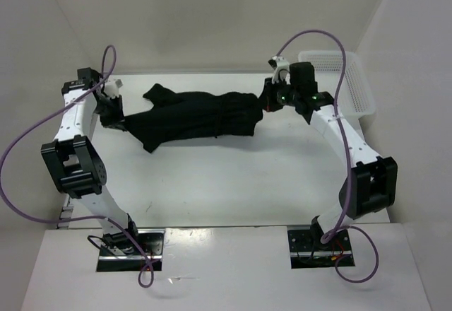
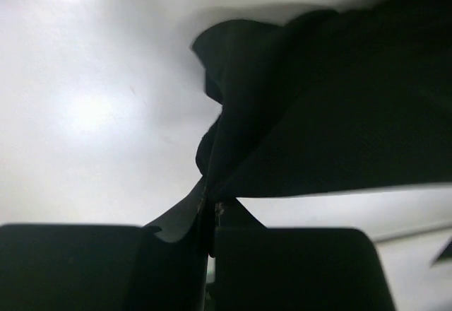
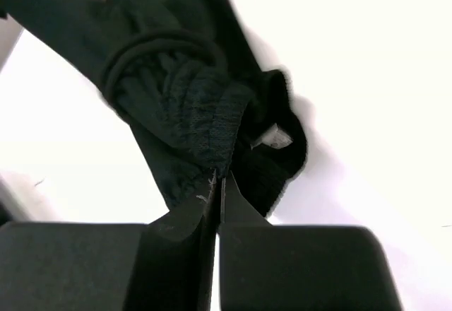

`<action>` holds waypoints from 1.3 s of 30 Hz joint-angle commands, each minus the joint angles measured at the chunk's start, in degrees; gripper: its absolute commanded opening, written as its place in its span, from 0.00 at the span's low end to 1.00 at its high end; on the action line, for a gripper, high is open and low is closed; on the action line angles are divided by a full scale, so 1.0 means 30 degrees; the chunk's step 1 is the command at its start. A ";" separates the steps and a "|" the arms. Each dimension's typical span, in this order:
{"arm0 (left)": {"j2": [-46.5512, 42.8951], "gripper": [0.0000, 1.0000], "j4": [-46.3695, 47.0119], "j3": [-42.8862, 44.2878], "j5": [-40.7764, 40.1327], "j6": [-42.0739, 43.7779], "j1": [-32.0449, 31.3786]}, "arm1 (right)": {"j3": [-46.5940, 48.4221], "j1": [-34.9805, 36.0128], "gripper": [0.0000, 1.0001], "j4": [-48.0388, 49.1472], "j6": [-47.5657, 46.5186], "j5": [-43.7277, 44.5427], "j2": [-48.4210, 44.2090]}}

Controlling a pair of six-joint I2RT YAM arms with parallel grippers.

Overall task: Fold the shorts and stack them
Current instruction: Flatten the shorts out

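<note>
The black shorts (image 1: 191,116) stretch across the far half of the white table (image 1: 233,177), pulled between both arms. My left gripper (image 1: 113,115) is shut on the left end of the shorts (image 2: 318,113); in the left wrist view (image 2: 210,201) the fabric runs straight from the closed fingertips. My right gripper (image 1: 267,99) is shut on the right end, at the gathered waistband (image 3: 205,113). In the right wrist view (image 3: 219,178) the tips pinch the ribbed fabric, with a small white label (image 3: 275,138) beside them.
A white mesh basket (image 1: 346,78) stands at the back right corner of the table. White walls close the table in at the back and both sides. A purple cable (image 1: 42,127) loops off each arm.
</note>
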 commanded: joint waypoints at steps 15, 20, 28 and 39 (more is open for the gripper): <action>0.1778 0.08 -0.0819 -0.3570 0.1503 0.0076 -0.0529 | -0.6613 0.0002 0.00 0.0286 0.4536 -0.1293 0.1197; 0.3362 0.05 -0.0640 0.0995 0.5022 0.0076 -0.0531 | -0.3162 0.0002 0.00 0.0966 0.4331 -0.0683 0.2896; 0.8197 0.37 0.0411 0.5428 0.4001 0.0076 -0.2025 | 0.1561 -0.0817 0.00 0.1085 0.4329 0.0055 0.8309; 0.4070 0.53 0.2320 -0.0925 0.2214 0.0076 -0.1615 | 0.2769 -0.0994 0.58 0.0496 0.4536 -0.0182 0.9140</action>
